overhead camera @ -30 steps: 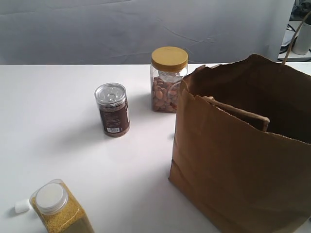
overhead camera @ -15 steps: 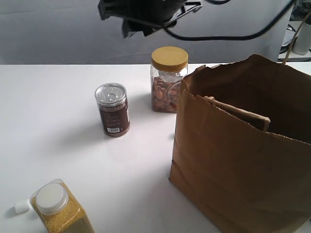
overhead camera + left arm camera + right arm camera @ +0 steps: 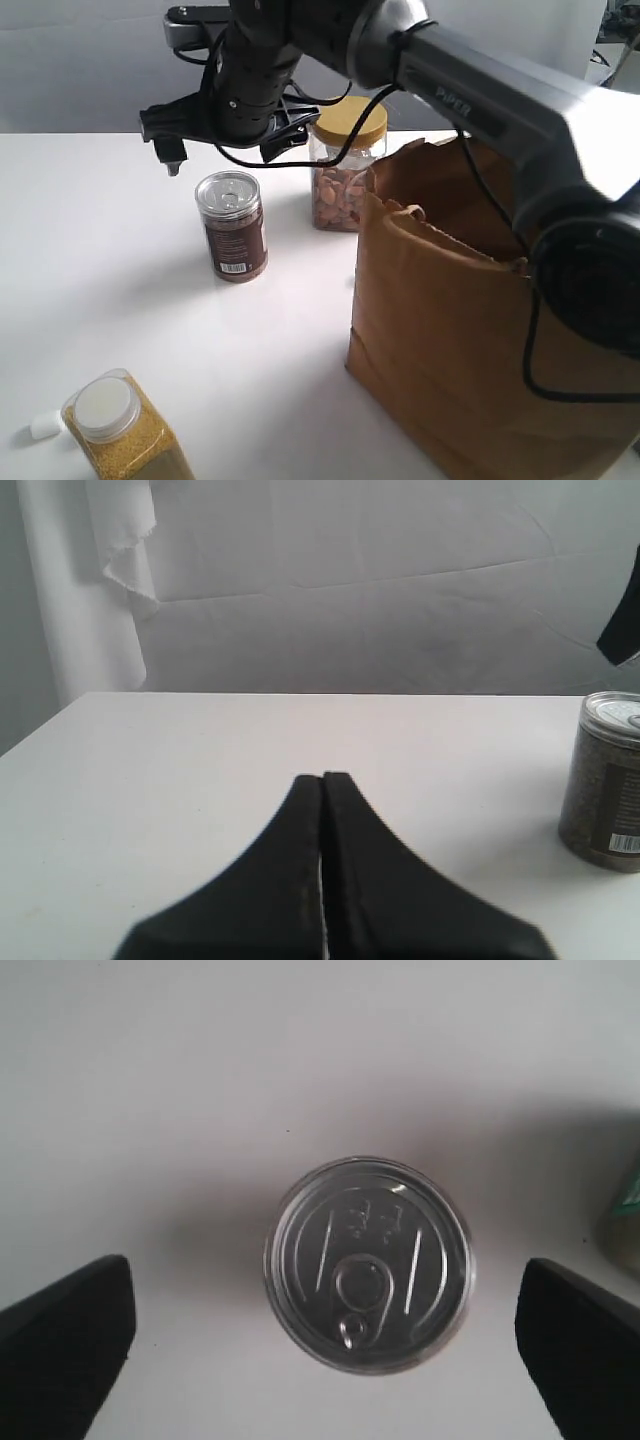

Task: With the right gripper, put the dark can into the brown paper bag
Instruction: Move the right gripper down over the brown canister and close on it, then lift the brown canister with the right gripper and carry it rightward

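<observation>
The dark can [image 3: 231, 225] stands upright on the white table, its silver pull-tab top [image 3: 368, 1260] facing up. My right gripper [image 3: 222, 152] hangs open just above it, reaching across over the brown paper bag [image 3: 480, 340]. In the right wrist view the two black fingers [image 3: 62, 1332] flank the can with wide gaps, touching nothing. The left wrist view has my left gripper [image 3: 322, 778] shut and empty, well above the table, with the dark can [image 3: 605, 780] off to one side. The left gripper does not show in the exterior view.
A yellow-lidded nut jar [image 3: 345, 170] stands just behind the can, close to the bag's left edge. A white-capped jar of yellow grains [image 3: 125, 425] and a small white object [image 3: 45, 424] sit at the front left. The right arm's grey link [image 3: 500, 100] crosses above the bag's mouth.
The right arm came in from the top and dropped over the dark can. The bag's near rim has shifted under the arm. The can and jars have not moved.
</observation>
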`<state>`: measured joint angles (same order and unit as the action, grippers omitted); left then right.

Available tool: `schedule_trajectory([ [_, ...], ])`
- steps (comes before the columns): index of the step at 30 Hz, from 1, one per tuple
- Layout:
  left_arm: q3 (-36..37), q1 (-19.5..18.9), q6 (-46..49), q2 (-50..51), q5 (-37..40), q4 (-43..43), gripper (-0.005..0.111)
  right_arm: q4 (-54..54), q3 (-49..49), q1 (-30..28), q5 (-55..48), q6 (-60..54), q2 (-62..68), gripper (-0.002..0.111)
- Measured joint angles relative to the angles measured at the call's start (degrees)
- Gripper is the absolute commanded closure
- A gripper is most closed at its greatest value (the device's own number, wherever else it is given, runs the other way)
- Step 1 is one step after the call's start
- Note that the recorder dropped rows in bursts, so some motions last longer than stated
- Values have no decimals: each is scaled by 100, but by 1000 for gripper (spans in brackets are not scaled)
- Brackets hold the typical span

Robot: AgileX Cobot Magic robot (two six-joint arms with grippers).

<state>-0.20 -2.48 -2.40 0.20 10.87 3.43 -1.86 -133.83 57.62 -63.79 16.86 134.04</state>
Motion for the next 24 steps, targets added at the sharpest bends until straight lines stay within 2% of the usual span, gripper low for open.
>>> schedule_trajectory([
  [10, 0, 0, 0, 0, 0, 0, 107, 338, -309, 63, -71, 111, 625, 14],
  [12, 0, 0, 0, 0, 0, 0, 107, 382, -312, 63, -71, 111, 714, 18],
  [13, 0, 0, 0, 0, 0, 0, 107, 394, -312, 63, -71, 111, 739, 24],
  [15, 0, 0, 0, 0, 0, 0, 107, 458, -312, 63, -61, 127, 791, 44],
  [19, 0, 0, 0, 0, 0, 0, 107, 681, -312, 72, -72, 212, 801, 105],
  [24, 0, 0, 0, 0, 0, 0, 107, 814, -312, 72, -93, 286, 801, 108],
])
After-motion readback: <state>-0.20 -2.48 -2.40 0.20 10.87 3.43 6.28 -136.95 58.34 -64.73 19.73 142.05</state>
